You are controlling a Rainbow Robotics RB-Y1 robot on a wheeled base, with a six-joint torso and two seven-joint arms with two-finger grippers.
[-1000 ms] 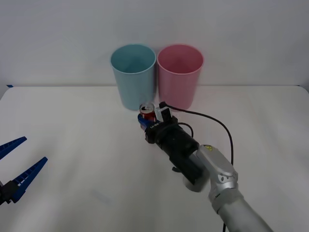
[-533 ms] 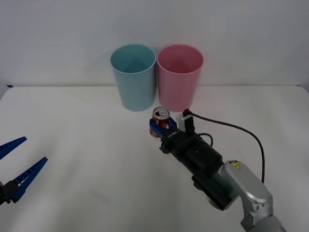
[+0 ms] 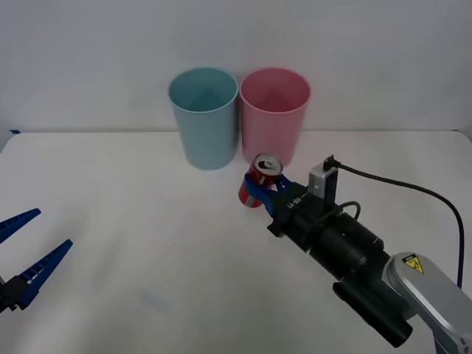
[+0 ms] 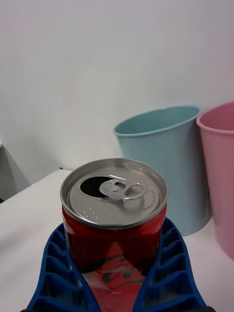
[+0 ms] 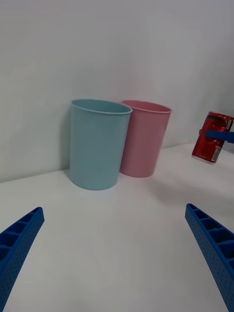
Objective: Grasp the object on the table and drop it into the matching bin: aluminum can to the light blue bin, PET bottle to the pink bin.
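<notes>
The small red aluminum can (image 3: 259,180) with a silver top hangs tilted above the white table (image 3: 118,206), in front of the pink bin (image 3: 274,114). My right gripper (image 3: 264,188) is shut on it, blue fingers (image 4: 53,263) hugging both sides of the can (image 4: 114,219). The light blue bin (image 3: 204,114) stands just left of the pink one, both upright at the back. My left gripper (image 3: 26,254) is held open high above the table's near left, far from the can (image 5: 210,136). Both the blue bin (image 5: 98,141) and the pink bin (image 5: 144,136) stand side by side in the left wrist view.
A black cable (image 3: 398,188) loops from the right wrist over the table's right side. A plain white wall rises right behind the bins. Bare tabletop stretches between my two arms.
My right gripper has carried the can up off the table and to the right, from in front of the blue bin to in front of the pink bin. The left arm stayed still.
</notes>
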